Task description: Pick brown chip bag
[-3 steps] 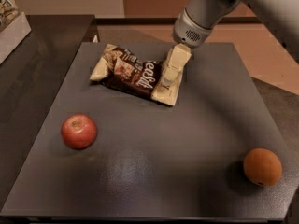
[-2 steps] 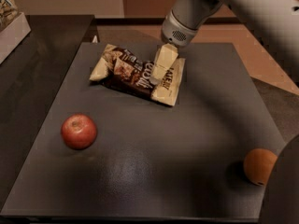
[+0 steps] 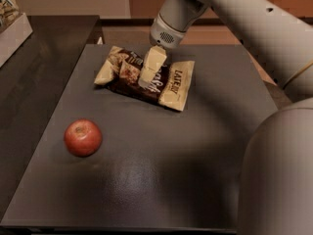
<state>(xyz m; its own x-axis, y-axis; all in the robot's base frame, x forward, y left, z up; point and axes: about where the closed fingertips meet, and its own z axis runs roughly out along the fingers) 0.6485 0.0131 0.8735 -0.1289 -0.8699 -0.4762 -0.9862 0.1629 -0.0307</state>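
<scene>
The brown chip bag (image 3: pixel 128 77) lies flat at the far middle of the dark table (image 3: pixel 161 170), with a dark brown middle and cream-tan ends. My gripper (image 3: pixel 149 72) hangs from the white arm right over the bag's middle, its cream fingers (image 3: pixel 153 60) pointing down onto the bag and covering part of the white lettering. The bag still rests on the table.
A red apple (image 3: pixel 83 137) sits at the front left of the table. My arm's large white body (image 3: pixel 279 170) fills the right side and hides that part of the table. A white box (image 3: pixel 12 31) stands at the far left on a darker counter.
My gripper has moved left from the bag's right end to over its middle. The arm's body has swung in at the right and now hides the orange fruit.
</scene>
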